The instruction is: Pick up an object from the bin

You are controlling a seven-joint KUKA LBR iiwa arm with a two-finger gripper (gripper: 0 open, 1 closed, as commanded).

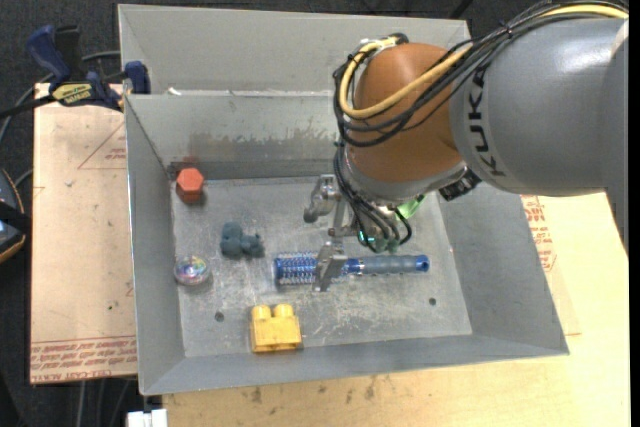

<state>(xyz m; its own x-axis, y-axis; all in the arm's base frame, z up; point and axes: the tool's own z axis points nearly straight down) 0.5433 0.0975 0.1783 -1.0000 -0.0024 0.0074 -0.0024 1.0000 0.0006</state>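
Grey bin (150, 215) | jaws spread apart, lower tip on blue brush (385, 266) | yellow brick (274, 327) nearby

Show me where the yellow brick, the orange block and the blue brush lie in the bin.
yellow brick (275, 330): camera view, middle of its top face.
orange block (189, 183): camera view, middle of the block.
blue brush (293, 269): camera view, on its bristle head, left of the handle.

Gripper (325, 237) over blue brush (372, 266) (lying flat)
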